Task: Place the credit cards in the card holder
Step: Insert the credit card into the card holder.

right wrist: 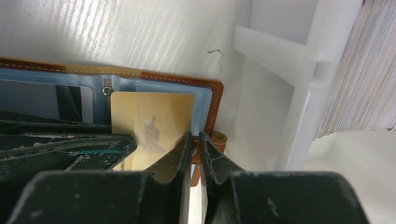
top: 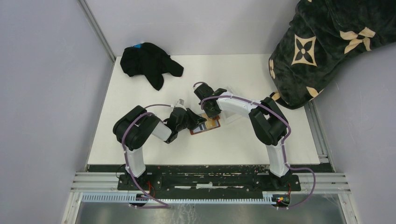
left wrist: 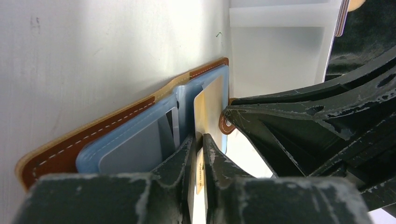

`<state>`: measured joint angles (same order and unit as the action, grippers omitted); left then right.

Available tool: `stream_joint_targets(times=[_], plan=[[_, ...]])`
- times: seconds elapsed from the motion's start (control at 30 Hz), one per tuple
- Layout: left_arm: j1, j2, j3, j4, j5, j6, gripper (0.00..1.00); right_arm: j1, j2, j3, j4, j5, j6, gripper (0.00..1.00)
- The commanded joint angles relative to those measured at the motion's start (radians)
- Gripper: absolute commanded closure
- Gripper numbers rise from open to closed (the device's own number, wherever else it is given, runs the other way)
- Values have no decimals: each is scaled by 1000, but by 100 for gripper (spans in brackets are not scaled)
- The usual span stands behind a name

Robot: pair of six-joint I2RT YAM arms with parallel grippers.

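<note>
Left wrist: my left gripper (left wrist: 199,138) is nipped shut on the near edge of the yellow card (left wrist: 208,100). Card sits edge-on in the slit betw. my fingers, held thin-side so it can slide flat into a pocket.
Yellow card: far part is past my left tips & looks tucked under the blue pocket (left wrist: 184,100). Near part sticks back toward me. Not fully seated, I reckon.
Card holder (left wrist: 93,133): lies open on the table (left wrist: 93,46), leather down, pockets up, straight ahead of my left tips. That way the slot mouths face me.
Right wrist: my right gripper (right wrist: 195,136) is closed on the snap tab (right wrist: 218,140), at the holder's edge nearest those tips.
Why the tab: anchor, imo. The holder is light, so the left push would likely skate it off w/o a pin on that side.
Grey card (left wrist: 133,151): in the pocket just left of my left tips, looks like it's in.
Spare cards (right wrist: 359,74): stacked on edge in the clear tray (right wrist: 275,60), right of my right fingers & apart from the holder. So plenty left to do.
Next, my guess: push a bit deeper along the pocket line, then let go of the card. Right hand stays pinned till then.
Risk: card corner may catch the pocket lip & bow. Holder may pivot about the tab if I push off-axis.
</note>
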<state>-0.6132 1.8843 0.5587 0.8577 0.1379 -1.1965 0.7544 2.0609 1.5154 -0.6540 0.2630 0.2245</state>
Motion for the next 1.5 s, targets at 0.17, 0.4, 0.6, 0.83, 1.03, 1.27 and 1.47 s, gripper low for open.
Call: stream_joint_targets(times=[0.17,0.4,0.6,0.83,1.03,1.27,1.47], plan=[[-12,-20,26,-235,5,121,70,-1,-34,65,-11,15,6,79],[-5,-66,72,-391,-6,220,62,-2,-59,81,-20,42,-8,68],[12,-113,72,-485,-22,278,58,-6,-81,70,-13,54,-2,64],[20,-165,84,-563,-43,332,53,-10,-93,39,0,59,9,64],[21,-187,88,-603,-62,356,51,-12,-97,19,9,47,15,66],[22,-219,73,-625,-92,362,57,-11,-124,-40,33,25,34,71],[21,-212,81,-626,-85,363,60,-9,-133,-79,43,-7,54,74]])
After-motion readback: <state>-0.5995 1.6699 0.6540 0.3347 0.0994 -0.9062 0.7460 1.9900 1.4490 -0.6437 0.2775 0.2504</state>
